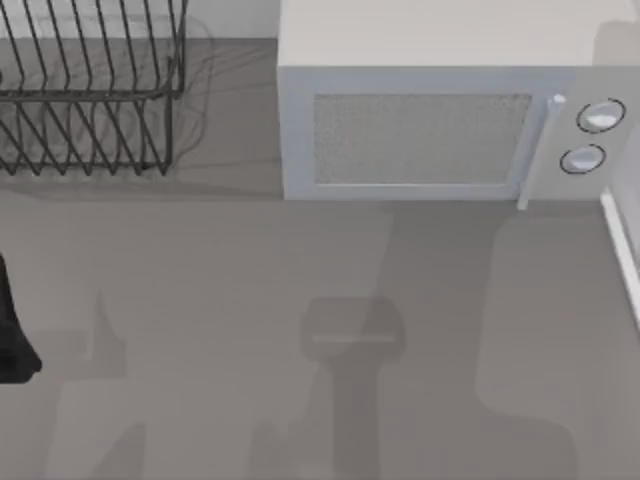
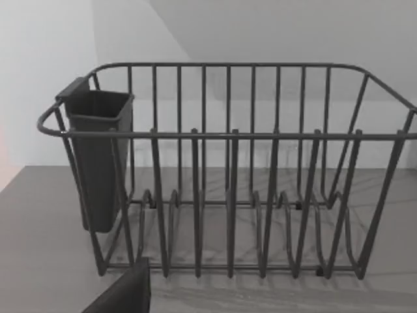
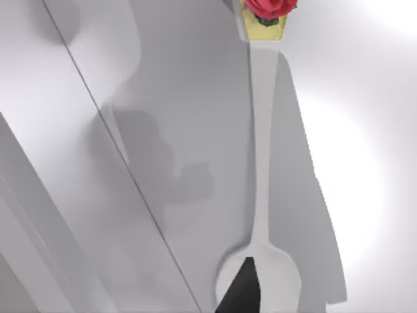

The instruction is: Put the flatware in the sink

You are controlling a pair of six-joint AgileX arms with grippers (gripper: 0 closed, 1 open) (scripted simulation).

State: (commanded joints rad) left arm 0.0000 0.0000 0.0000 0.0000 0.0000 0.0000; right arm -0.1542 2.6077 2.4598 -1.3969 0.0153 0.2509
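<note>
The spoon [image 3: 262, 169] is the flatware you are moving. In the right wrist view it lies long and pale, its bowl nearest the camera and its handle running away to a yellow end topped by a red flower ornament [image 3: 268, 8]. Beneath it are smooth pale surfaces with a straight edge crossing on a slant; judge this to be the sink [image 3: 365, 163], though you cannot confirm whether the spoon rests in it or is held above it. A dark wedge [image 3: 240, 287] overlaps the bowl, likely part of the right gripper. Whether those jaws are clenched on the spoon or released cannot be told.

In the top view, the counter [image 1: 250, 300] carries a microwave [image 1: 430, 130] at the back and a wire dish rack [image 1: 90, 90] in the back left corner. A raised white edge [image 1: 620, 250] at the right probably marks the sink's side.

Your left arm [image 1: 12, 330] sits parked at the left edge, its wrist camera facing the rack and the dark cutlery cup [image 2: 96, 156] hung on it. Its jaw state cannot be told.
</note>
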